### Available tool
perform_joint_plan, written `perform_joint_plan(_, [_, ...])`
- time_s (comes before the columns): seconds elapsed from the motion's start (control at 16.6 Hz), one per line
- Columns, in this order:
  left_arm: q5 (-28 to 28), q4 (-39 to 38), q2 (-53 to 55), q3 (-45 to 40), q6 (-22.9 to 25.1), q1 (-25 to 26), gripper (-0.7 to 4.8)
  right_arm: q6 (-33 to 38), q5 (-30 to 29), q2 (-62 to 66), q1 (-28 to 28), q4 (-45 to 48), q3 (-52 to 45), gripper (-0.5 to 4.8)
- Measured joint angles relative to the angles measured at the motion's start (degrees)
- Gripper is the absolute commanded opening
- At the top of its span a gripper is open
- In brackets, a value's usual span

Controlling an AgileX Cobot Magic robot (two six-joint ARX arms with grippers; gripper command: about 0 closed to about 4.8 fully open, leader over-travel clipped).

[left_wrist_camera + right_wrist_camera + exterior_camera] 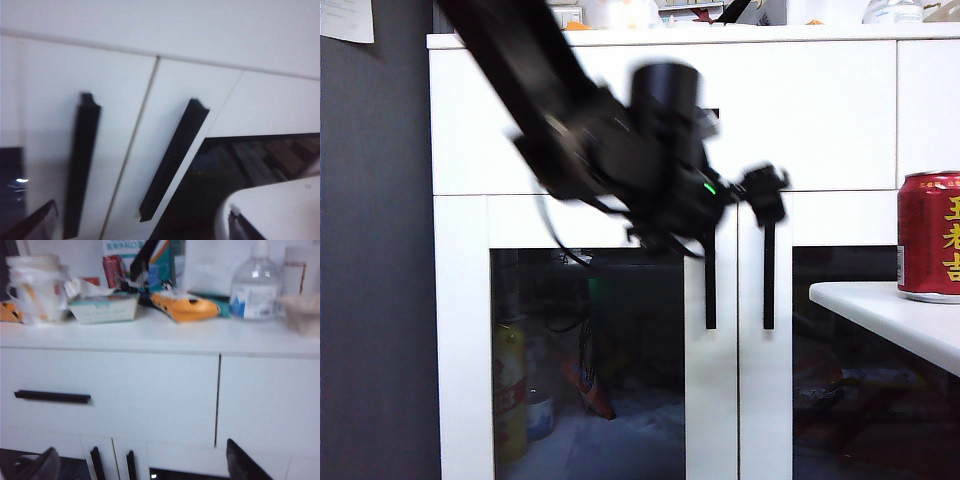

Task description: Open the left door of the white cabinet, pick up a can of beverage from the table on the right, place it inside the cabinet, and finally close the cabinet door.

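Setting: a large white cabinet (pixel 660 120) with a wide drawer, black bar handles and two glass-panelled doors fills the background; its cluttered top shows in the right wrist view

Exterior view, cabinet: the left door (pixel 585 360), white-framed with a dark glass panel and a black vertical bar handle (pixel 710 285) on its right edge, is shut flush

Exterior view, left arm: blurred black arm crosses the drawer front; the left gripper (pixel 765 195) sits just above the two door handles, nearer the right door's; it touches neither, as far as blur allows

Exterior view, can: the red metal can of beverage (pixel 930 237) with yellow characters stands upright on the plain white table (pixel 890 315) at the right, well apart from the gripper

Left wrist view: both vertical handles seen close, the left door's (pixel 80 165) and the matching door's (pixel 175 157); dark fingertips (pixel 30 222) stand wide apart, nothing between them

Right wrist view: the right gripper (pixel 142 460) hangs high before the drawer with its horizontal handle (pixel 52 396); fingers spread wide, empty

Step in hand: reaching for the right door's handle

Technique: move in on the right handle, straddle the bar with both fingers, close, then pull along the door's arc
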Motion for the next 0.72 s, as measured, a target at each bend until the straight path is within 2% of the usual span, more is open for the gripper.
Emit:
perform_joint_plan(0.3, [-5.9,-1.1,4.6,6.6,1.6,0.3,4.39,0.7,0.2,0.0,0.0,1.1,-3.4,4.31])
perform_joint_plan(0.72, [-5.8,-0.5,7.3,8.2,1.6,0.9,4.31,0.7,0.2,0.0,0.0,6.3,-8.4,4.31])
